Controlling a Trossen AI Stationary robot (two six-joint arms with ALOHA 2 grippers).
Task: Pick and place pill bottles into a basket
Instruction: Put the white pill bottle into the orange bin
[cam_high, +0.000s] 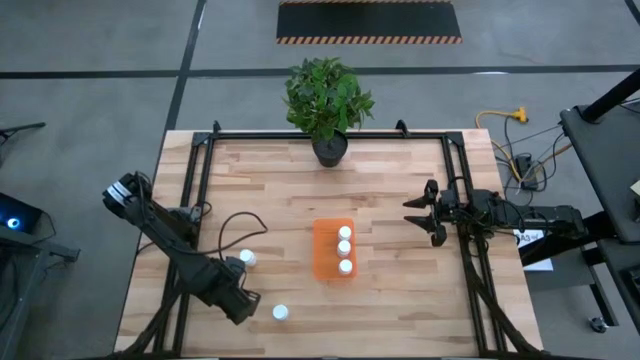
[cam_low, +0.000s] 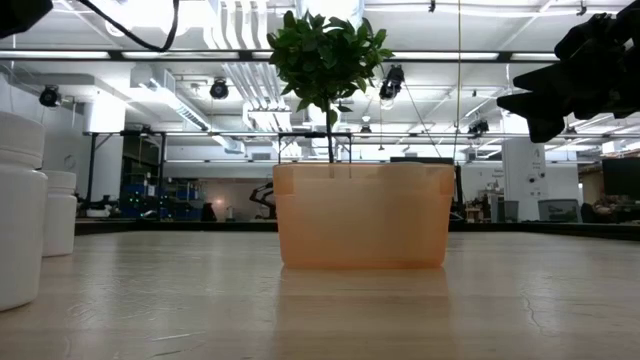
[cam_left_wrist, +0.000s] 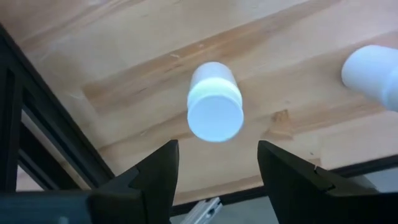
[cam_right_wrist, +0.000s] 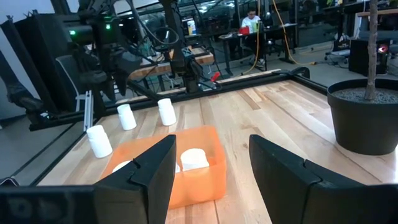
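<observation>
The orange basket (cam_high: 333, 250) sits near the middle of the table (cam_high: 400, 180), long side running from 12 to 6 o'clock. Three pill bottles (cam_high: 345, 249) stand upright in a single row along its 3 o'clock wall, which leaves the other row free for the rest.

Loose bottles wait toward 8 o'clock from the basket, upright on the wood: one (cam_high: 247, 258) partly hidden beside the left arm, another (cam_high: 281, 313) just past that arm's tip. The right wrist view shows three standing there in all.

The left gripper (cam_left_wrist: 217, 177) hangs over one of them (cam_left_wrist: 214, 110), its fingers (cam_left_wrist: 158, 177) spread apart with nothing between them and the white cap framed in the gap. By my reading it is lined up to come down around that bottle, so the wide stance is there to clear the cap.

The right gripper (cam_high: 428, 214) waits in the air at 3 o'clock from the basket, well apart from it, fingers parted and empty, out of the other arm's way.

A potted plant (cam_high: 327, 105) stands at 12 o'clock on the far edge, clear of the work.
</observation>
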